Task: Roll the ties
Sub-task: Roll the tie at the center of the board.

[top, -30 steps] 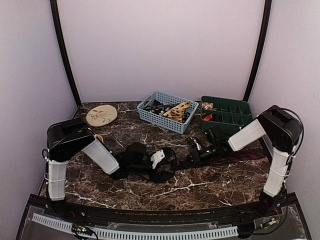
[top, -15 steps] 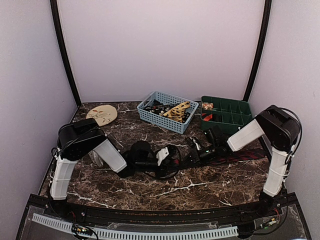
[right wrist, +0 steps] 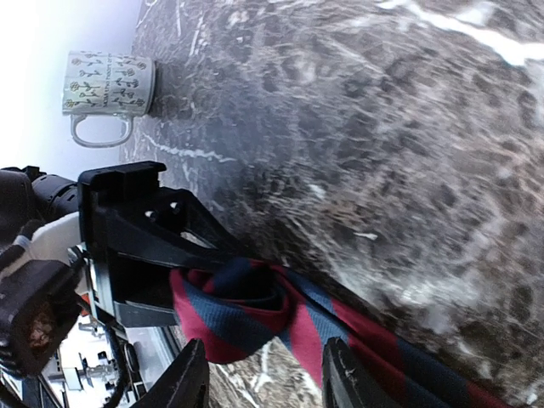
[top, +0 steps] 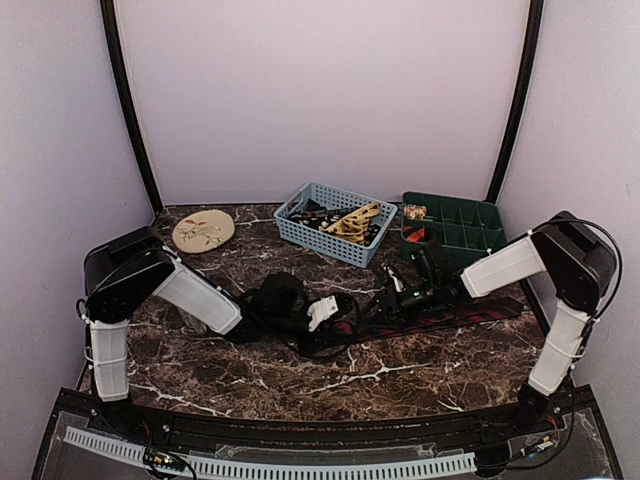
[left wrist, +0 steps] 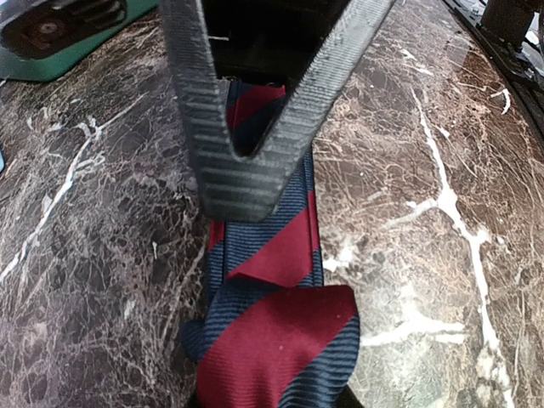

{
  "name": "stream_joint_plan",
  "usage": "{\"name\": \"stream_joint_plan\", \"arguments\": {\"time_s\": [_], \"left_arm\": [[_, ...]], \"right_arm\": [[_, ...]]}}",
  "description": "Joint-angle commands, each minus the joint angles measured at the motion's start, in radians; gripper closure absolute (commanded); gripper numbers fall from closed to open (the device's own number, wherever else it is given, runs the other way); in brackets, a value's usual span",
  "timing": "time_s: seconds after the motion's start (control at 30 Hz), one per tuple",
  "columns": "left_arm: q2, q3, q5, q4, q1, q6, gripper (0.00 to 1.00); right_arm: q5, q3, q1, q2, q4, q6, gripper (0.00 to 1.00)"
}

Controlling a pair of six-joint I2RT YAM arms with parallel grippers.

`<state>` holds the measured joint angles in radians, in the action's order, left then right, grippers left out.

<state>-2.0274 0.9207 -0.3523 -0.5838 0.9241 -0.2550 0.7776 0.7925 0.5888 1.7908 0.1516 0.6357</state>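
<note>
Left gripper pinched the folded end of the tie at mid-worktop; right gripper stood spread astride it; unheld there, the roll might slacken, skew or slip free.

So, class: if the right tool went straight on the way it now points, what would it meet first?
Probably the folded end of the striped tie, just ahead of the open right tool, with the left tool holding it right behind. Depth is hard to judge.
</note>
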Motion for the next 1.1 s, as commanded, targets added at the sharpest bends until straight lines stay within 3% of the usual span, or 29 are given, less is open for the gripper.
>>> {"name": "stream_joint_plan", "arguments": {"time_s": [0.0,0.4,0.57,0.6,0.77,1.07], "left_arm": [[-0.001,-0.009,0.061,0.266,0.002,-0.005,0.77],[-0.003,0.007,0.065,0.284,0.002,-0.014,0.75],[-0.007,0.011,0.064,0.295,0.002,-0.019,0.75],[-0.006,0.012,0.063,0.296,0.002,-0.017,0.74],[0.024,0.004,0.06,0.265,-0.001,0.0,0.56],[0.163,-0.138,0.079,-0.03,-0.001,0.057,0.3]], "right_arm": [[0.005,0.07,0.046,-0.005,-0.051,0.016,0.57],[-0.019,0.133,0.097,0.095,-0.099,-0.015,0.69],[-0.025,0.139,0.098,0.108,-0.107,-0.034,1.0],[-0.027,0.138,0.097,0.109,-0.112,-0.039,1.0],[-0.038,0.098,0.083,0.117,-0.104,-0.06,1.0],[-0.038,-0.011,0.014,0.105,-0.026,-0.08,1.0]]}}
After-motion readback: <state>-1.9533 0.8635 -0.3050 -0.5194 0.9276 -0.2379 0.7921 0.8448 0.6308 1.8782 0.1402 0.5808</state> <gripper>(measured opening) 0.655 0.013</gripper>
